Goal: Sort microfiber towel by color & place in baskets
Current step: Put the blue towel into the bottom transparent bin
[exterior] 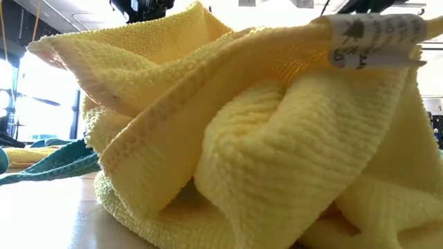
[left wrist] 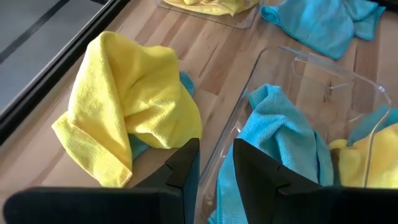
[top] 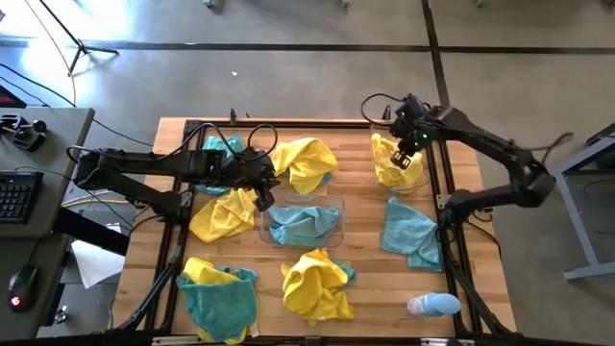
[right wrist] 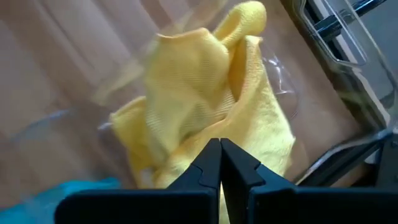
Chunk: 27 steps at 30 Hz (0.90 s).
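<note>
right claw [top: 407,154] is pinched closed, empty, above a bright yellow microfiber towel [top: 396,163] in the clear plastic rectangular basket [top: 377,144] at the bench's far right. left claw [top: 261,197], slightly parted and empty, straddles the rim of the central clear basket [top: 336,207] holding teal towels [top: 303,226].

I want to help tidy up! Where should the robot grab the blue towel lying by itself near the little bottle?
Probably from straight above, pinching a raised fold near the middle of the teal towel. It lies spread fairly flat on the table, apart from the bottle, so its edges give little to catch.
</note>
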Each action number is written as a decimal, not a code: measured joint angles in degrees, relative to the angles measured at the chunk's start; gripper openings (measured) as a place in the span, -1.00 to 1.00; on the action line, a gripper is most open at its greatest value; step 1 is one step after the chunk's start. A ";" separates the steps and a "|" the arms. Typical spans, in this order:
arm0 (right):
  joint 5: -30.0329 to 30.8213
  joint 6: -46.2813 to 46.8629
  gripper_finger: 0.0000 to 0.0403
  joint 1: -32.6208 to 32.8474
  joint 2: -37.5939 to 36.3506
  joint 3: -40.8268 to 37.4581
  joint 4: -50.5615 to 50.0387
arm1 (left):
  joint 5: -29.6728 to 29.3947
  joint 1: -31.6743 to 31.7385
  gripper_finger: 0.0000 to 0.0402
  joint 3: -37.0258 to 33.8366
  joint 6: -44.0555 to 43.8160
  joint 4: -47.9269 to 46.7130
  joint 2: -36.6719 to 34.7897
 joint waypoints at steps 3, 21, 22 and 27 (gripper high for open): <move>1.08 5.32 -1.00 3.40 -3.21 0.00 -1.15 | 0.00 0.03 -0.56 -0.01 2.04 -0.29 -0.28; 10.03 41.51 -1.00 33.79 -7.44 -0.01 0.18 | 2.84 -0.05 -0.56 0.07 3.13 -8.18 -10.62; 10.52 43.34 -1.00 35.61 -7.26 -0.01 0.80 | 2.84 -0.05 -0.56 0.07 3.13 -8.24 -10.98; 13.42 51.97 -1.00 43.99 -5.86 0.00 3.11 | 2.84 -0.05 -0.56 0.07 3.15 -8.68 -11.61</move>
